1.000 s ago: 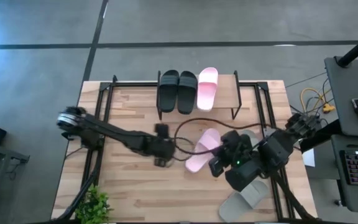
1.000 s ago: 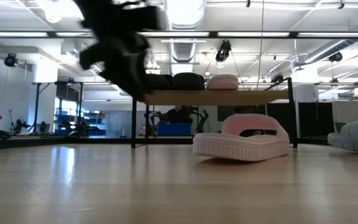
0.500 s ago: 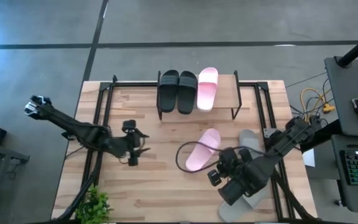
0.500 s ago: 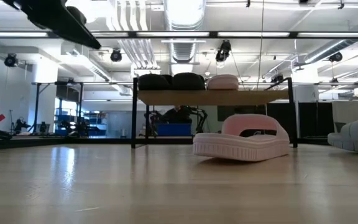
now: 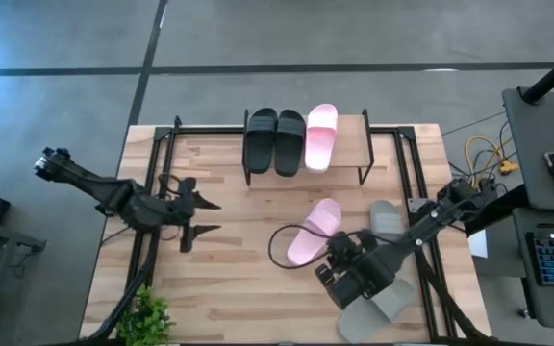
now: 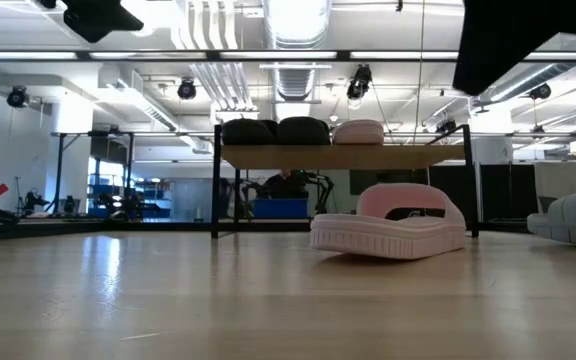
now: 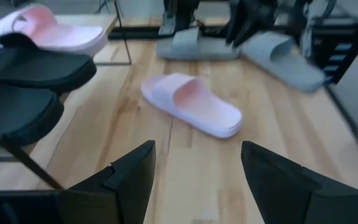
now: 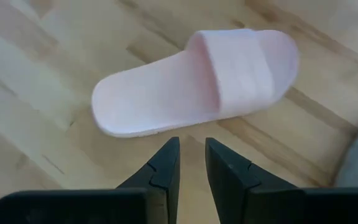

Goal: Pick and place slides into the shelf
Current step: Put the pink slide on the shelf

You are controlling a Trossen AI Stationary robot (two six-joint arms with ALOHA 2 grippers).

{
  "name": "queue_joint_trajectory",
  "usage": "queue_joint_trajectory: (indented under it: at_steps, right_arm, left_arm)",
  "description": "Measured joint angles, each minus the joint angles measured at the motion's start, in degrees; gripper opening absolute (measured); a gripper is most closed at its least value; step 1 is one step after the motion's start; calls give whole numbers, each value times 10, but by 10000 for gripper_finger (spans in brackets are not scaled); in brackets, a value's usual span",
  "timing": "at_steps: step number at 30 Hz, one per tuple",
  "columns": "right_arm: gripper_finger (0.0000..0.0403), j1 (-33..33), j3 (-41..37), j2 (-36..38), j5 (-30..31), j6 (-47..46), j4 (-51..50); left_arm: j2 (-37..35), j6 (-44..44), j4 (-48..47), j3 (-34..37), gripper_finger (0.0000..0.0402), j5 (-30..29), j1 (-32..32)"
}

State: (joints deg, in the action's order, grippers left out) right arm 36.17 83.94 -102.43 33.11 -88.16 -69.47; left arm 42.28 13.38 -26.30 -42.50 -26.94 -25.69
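Note:
One pale pink slide (image 5: 314,233) lies sole-down in the middle of the table, also seen in the low view (image 6: 393,222). Two black slides (image 5: 275,140) and a second pink slide (image 5: 320,135) rest on the shelf (image 5: 365,144) at the far edge. Two grey slides (image 5: 385,219) (image 5: 378,312) lie on the right side of the table. My right gripper (image 5: 330,271) hovers just on the near side of the table's pink slide (image 8: 197,84), fingers nearly together (image 8: 191,149), touching nothing. My left gripper (image 5: 205,216) is open over the table's left part, pointing at that slide (image 7: 191,106).
A black cable (image 5: 279,248) loops over the wood beside the pink slide. A small green plant (image 5: 147,317) stands at the near left corner. Dark frame rails (image 5: 157,173) run along both sides of the table. The table's pink slide lies between the two grippers.
My left arm has drawn back from the table's middle toward its left edge and risen out of the low view's centre. My right gripper has come down toward the table. The pink slide and the grey slides have not moved.

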Motion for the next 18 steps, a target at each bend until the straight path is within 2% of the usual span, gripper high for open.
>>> queue_joint_trajectory:
  at_steps: [4, 12, 18]
  right_arm:
    - [68, -19, -14, 0, -16, 83, 44]
    - [80, -64, -37, 0, -16, 219, 49]
    - [102, -82, -61, 0, -16, 294, 64]
  left_arm:
    - [-20, 0, 7, 0, 223, 0, 0]
    - [-24, -2, 3, 8, 223, -9, 1]
    - [-3, -2, 0, 11, 223, -63, 1]
